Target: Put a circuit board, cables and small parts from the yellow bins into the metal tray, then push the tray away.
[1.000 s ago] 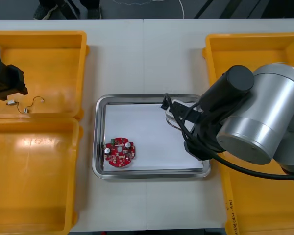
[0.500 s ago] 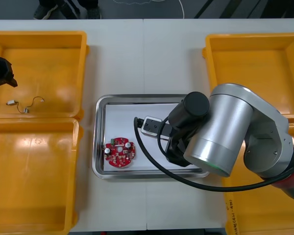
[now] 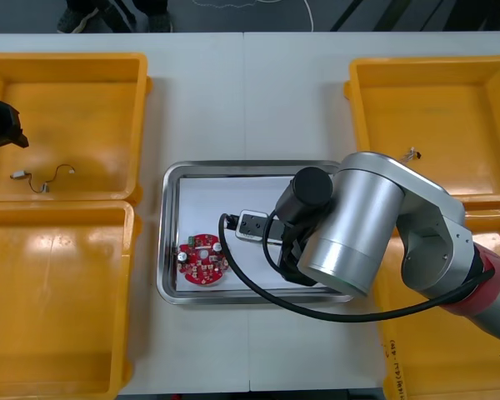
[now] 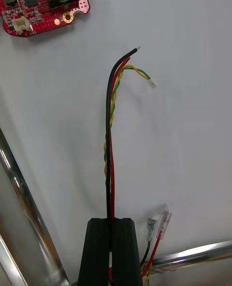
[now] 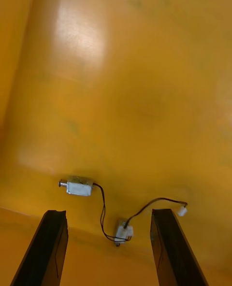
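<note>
White tray (image 4: pixel 183 136) floor below: my right pincer (image 4: pixel 112 221) is clamped on a black-red-yellow cable (image 4: pixel 112 121), bare white all round it. My left pincer (image 5: pixel 108 212) is open over a yellow bin (image 5: pixel 135 73).

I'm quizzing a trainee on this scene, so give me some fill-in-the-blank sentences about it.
The right claw is shut on a bundle of ____.
The red circuit board lies inside the metal ____.
The left claw is ____, above a small metal part in a yellow bin.
Missing: cables; tray; open.
</note>
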Robot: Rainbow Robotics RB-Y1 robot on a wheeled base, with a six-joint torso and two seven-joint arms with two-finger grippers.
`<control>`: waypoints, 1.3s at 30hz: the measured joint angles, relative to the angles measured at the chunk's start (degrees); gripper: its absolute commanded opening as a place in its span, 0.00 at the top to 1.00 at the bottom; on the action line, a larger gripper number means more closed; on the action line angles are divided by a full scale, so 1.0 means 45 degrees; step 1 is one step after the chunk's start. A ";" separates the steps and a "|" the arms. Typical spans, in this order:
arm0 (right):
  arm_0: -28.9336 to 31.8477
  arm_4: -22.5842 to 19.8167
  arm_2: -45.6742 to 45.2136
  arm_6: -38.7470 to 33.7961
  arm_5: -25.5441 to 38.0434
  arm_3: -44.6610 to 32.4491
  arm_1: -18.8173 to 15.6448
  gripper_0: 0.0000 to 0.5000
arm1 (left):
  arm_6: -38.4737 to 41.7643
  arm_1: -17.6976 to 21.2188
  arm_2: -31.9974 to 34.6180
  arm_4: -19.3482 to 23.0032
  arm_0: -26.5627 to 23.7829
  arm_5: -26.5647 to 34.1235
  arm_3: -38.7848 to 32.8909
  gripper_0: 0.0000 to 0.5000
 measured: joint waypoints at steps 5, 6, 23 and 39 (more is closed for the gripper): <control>-0.0145 -0.0221 0.0051 0.0763 -0.0057 0.0340 0.0001 1.00 | -0.0001 0.0000 0.0000 -0.0148 -0.0038 -0.0418 0.0659 0.00; -0.0188 -0.0221 0.0114 0.0770 -0.0063 0.0387 0.0001 1.00 | -0.0001 0.0000 0.0000 -0.0163 -0.0042 -0.0539 0.0798 0.00; -0.0426 -0.0581 0.0784 0.1364 -0.1104 0.1536 0.0014 1.00 | -0.0008 0.0000 -0.0072 0.0008 -0.0065 -0.1585 0.2403 0.00; -0.0451 -0.0588 0.0786 0.1770 -0.1104 0.1582 0.0077 0.00 | -0.0010 -0.0002 -0.0474 0.0154 -0.0065 -0.2267 0.2523 0.00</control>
